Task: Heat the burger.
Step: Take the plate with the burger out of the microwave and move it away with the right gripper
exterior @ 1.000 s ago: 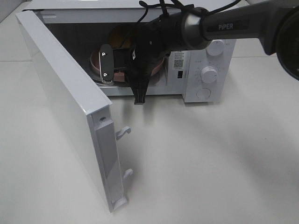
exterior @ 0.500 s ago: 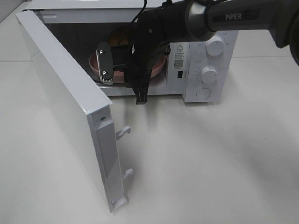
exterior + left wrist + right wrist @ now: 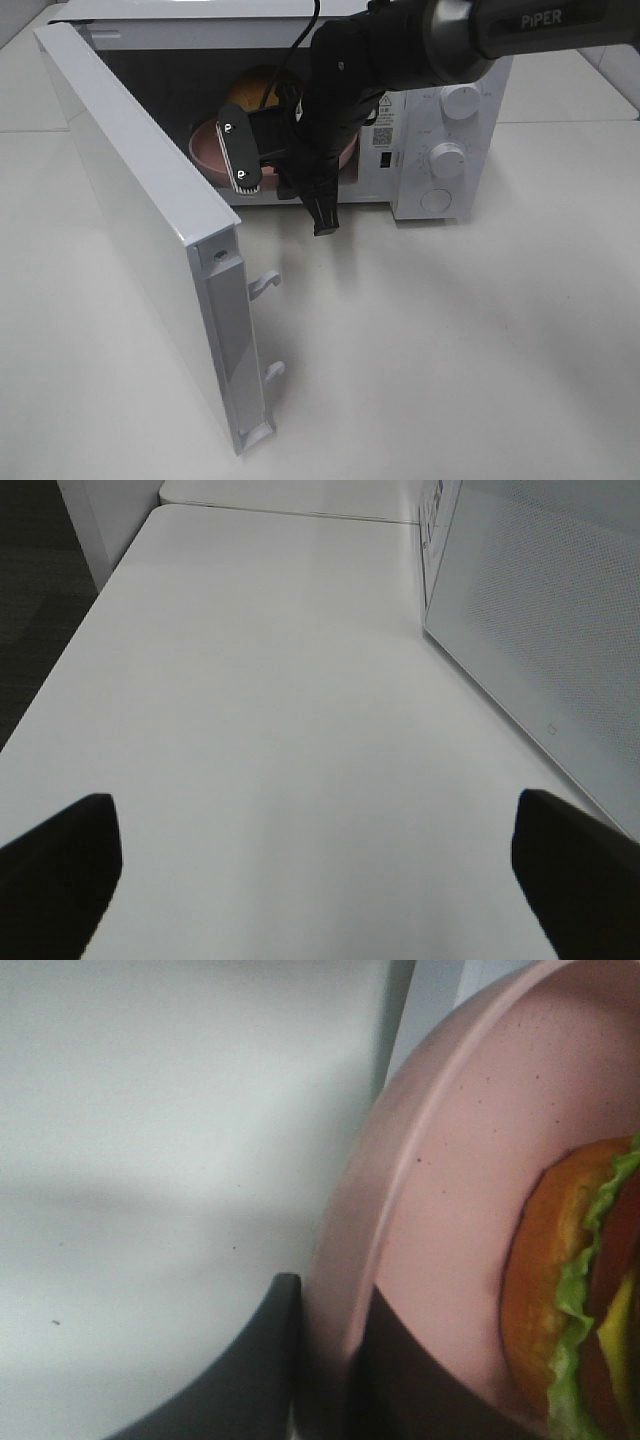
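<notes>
The burger (image 3: 254,90), with a golden bun, sits on a pink plate (image 3: 205,150) inside the open microwave (image 3: 440,110). My right gripper (image 3: 245,170) reaches into the opening and is shut on the plate's front rim. The right wrist view shows the pink plate (image 3: 440,1210) rim pinched between dark fingers (image 3: 270,1360), with the burger (image 3: 580,1260) and its green lettuce close by. My left gripper (image 3: 318,845) is open over the bare white table (image 3: 250,680), with nothing between its fingertips; it is out of the high view.
The microwave door (image 3: 140,200) stands swung wide open toward the front left, its latch hooks pointing right. The control knobs (image 3: 447,160) are on the right of the opening. In the left wrist view the microwave's white side (image 3: 540,630) stands close by.
My right arm has shifted a little to the right and toward the front of the opening. More of the burger's bun now shows behind it. The left gripper has not changed.
</notes>
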Controlling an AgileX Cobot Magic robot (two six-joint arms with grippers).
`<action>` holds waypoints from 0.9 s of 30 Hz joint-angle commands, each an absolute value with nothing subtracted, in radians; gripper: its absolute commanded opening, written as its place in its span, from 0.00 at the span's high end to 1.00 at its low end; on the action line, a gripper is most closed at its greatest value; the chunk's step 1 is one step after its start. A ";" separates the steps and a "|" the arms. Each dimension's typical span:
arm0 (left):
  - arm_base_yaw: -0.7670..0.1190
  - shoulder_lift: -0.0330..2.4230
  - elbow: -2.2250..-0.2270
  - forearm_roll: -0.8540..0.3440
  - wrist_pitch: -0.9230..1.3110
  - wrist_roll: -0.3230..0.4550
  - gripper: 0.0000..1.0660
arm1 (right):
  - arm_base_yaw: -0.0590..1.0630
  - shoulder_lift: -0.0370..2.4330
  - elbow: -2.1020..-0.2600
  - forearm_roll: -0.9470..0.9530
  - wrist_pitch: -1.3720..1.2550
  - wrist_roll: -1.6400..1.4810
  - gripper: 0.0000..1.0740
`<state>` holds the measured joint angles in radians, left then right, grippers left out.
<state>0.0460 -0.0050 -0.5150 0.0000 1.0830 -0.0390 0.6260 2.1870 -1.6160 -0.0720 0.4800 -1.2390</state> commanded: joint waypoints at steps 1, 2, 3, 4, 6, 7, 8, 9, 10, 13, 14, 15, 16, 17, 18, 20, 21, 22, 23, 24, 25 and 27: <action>0.048 -0.018 -0.515 0.000 1.067 -0.040 0.08 | 0.613 2.147 -1.580 -0.048 0.454 -1.249 1.00; 0.048 -0.018 -0.515 0.000 1.067 -0.040 0.08 | 0.613 2.147 -1.580 -0.048 0.454 -1.249 1.00; 0.048 -0.018 -0.515 0.000 1.067 -0.040 0.08 | 0.613 2.127 -1.565 -0.048 0.433 -1.250 1.00; 0.048 -0.018 -0.515 0.000 1.067 -0.039 0.08 | 0.613 2.117 -1.557 -0.048 0.425 -1.250 1.00; 0.048 -0.018 -0.515 0.000 1.067 -0.039 0.08 | 0.613 2.103 -1.540 -0.048 0.407 -1.250 1.00; 0.048 -0.018 -0.515 0.000 1.067 -0.039 0.08 | 0.613 2.103 -1.540 -0.048 0.407 -1.250 1.00; 0.048 -0.018 -0.515 0.000 1.067 -0.039 0.08 | 0.613 2.094 -1.525 -0.048 0.401 -1.250 1.00; 0.048 -0.018 -0.515 0.000 1.067 -0.039 0.08 | 0.613 2.086 -1.518 -0.048 0.398 -1.250 1.00; 0.048 -0.018 -0.515 0.000 1.067 -0.039 0.08 | 0.613 2.086 -1.518 -0.048 0.398 -1.250 1.00; 0.048 -0.018 -0.515 0.000 1.067 -0.040 0.08 | 0.613 2.064 -1.477 -0.062 0.361 -1.254 1.00; 0.048 -0.018 -0.515 0.000 1.067 -0.039 0.08 | 0.613 2.055 -1.462 -0.063 0.339 -1.256 1.00; 0.048 -0.018 -0.515 0.000 1.067 -0.039 0.08 | 0.613 2.055 -1.462 -0.063 0.339 -1.256 1.00; 0.048 -0.018 -0.515 0.000 1.067 -0.040 0.08 | 0.613 2.037 -1.433 -0.063 0.293 -1.261 1.00; 0.048 -0.018 -0.515 0.000 1.067 -0.040 0.08 | 0.613 2.028 -1.420 -0.063 0.276 -1.262 1.00; 0.048 -0.018 -0.515 0.000 1.067 -0.040 0.08 | 0.613 2.028 -1.420 -0.063 0.276 -1.262 1.00; 0.048 -0.018 -0.515 0.000 1.067 -0.039 0.08 | 0.613 2.004 -1.366 -0.067 0.239 -1.268 1.00; 0.048 -0.018 -0.515 0.000 1.067 -0.039 0.08 | 0.613 2.004 -1.366 -0.067 0.239 -1.268 1.00; 0.048 -0.018 -0.515 0.000 1.067 -0.039 0.08 | 0.613 2.000 -1.353 -0.069 0.238 -1.275 1.00; 0.048 -0.018 -0.515 0.000 1.067 -0.039 0.08 | 0.613 2.000 -1.353 -0.069 0.238 -1.275 1.00; 0.048 -0.018 -0.515 0.000 1.067 -0.040 0.08 | 0.613 1.991 -1.325 -0.086 0.234 -1.302 1.00; 0.048 -0.018 -0.515 0.000 1.067 -0.040 0.08 | 0.613 1.986 -1.314 -0.089 0.229 -1.313 1.00; 0.048 -0.018 -0.515 0.000 1.067 -0.040 0.08 | 0.613 1.971 -1.286 -0.089 0.202 -1.325 1.00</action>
